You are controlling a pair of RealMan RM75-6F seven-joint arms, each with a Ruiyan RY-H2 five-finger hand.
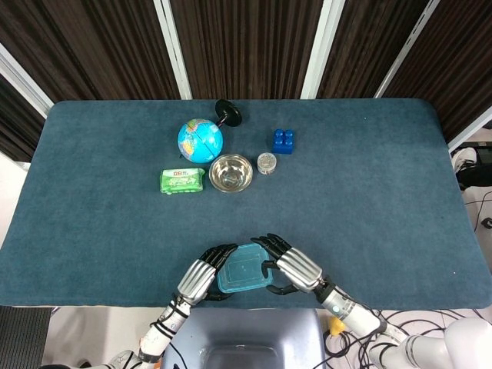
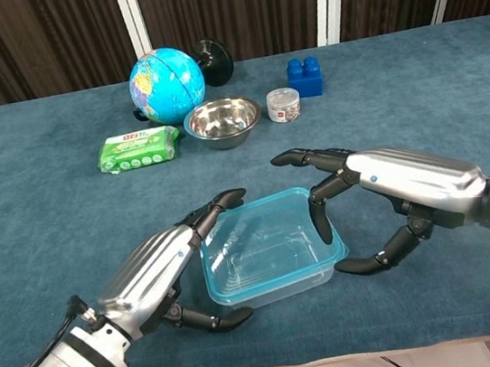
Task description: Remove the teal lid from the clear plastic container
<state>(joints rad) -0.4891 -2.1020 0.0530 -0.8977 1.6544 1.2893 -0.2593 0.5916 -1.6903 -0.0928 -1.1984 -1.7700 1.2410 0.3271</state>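
The clear plastic container (image 2: 277, 281) with its teal lid (image 2: 262, 236) sits near the table's front edge, between my two hands; the lid (image 1: 243, 267) also shows in the head view. My left hand (image 2: 152, 269) (image 1: 201, 275) cups the container's left side, fingers along the rear corner and thumb against the front wall. My right hand (image 2: 400, 182) (image 1: 296, 267) reaches over the right side. One finger curls down onto the lid's right rim and the thumb meets the corner below; its other fingers are spread.
At the back of the table stand a globe (image 2: 166, 85), a steel bowl (image 2: 223, 118), a green wipes pack (image 2: 137, 148), a small jar (image 2: 283, 104) and a blue block (image 2: 305, 75). The blue table cloth (image 1: 384, 192) stretches right.
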